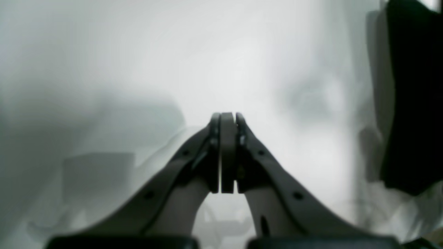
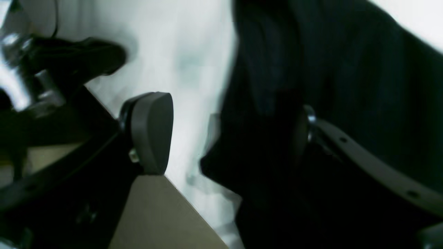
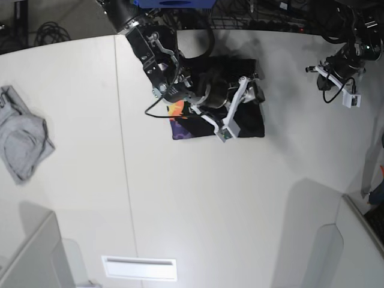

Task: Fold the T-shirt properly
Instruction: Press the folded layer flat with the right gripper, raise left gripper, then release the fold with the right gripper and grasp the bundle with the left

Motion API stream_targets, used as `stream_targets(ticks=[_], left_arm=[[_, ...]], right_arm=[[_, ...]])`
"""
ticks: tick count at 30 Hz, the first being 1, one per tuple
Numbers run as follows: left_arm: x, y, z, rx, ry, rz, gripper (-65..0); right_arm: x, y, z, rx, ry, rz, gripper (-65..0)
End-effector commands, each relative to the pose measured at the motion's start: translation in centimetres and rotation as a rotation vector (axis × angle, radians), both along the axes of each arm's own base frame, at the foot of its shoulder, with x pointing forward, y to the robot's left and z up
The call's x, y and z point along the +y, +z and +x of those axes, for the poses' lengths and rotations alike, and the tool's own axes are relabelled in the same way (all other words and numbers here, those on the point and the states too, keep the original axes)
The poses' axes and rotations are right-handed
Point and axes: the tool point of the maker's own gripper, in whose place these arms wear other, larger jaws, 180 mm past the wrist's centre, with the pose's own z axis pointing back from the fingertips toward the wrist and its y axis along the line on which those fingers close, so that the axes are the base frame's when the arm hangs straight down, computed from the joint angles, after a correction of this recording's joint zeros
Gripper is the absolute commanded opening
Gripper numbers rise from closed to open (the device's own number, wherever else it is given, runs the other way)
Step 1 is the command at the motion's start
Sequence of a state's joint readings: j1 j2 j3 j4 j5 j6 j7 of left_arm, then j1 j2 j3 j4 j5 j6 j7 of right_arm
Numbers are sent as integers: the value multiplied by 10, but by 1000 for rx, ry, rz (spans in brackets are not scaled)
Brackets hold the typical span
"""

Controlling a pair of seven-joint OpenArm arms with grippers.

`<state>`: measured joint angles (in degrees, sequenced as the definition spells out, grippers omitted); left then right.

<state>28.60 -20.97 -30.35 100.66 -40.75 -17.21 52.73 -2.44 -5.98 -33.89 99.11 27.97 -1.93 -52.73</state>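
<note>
The black T-shirt lies folded into a compact block at the back middle of the white table. A strip of its orange and purple print shows at its left edge. My right arm reaches down over it. In the right wrist view my right gripper is open: one grey pad stands over bare table, while the other finger hovers above the black T-shirt. My left gripper is shut on nothing, above the table, with the T-shirt's edge off to its right.
A small light grey garment lies crumpled at the table's far left. The left arm hangs over the back right corner. A white slot sits near the front edge. Cables and a rack stand behind the table.
</note>
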Motion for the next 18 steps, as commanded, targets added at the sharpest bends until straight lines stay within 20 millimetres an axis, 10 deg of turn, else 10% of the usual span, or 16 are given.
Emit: stream_targets(ticks=[1, 7, 10, 14, 18], left_arm=[[5, 4, 1, -12, -3, 10, -650], [18, -4, -5, 19, 13, 21, -650], [21, -2, -5, 19, 18, 27, -650], [35, 6, -6, -5, 51, 43, -650], [37, 13, -4, -32, -6, 55, -650]], right_arm=[[7, 21, 4, -62, 20, 42, -219], [-18, 66, 11, -239, 27, 62, -221], [-67, 42, 38, -205, -107, -30, -305], [-116, 7, 51, -159, -176, -155, -650], [-127, -8, 39, -117, -177, -189, -650]])
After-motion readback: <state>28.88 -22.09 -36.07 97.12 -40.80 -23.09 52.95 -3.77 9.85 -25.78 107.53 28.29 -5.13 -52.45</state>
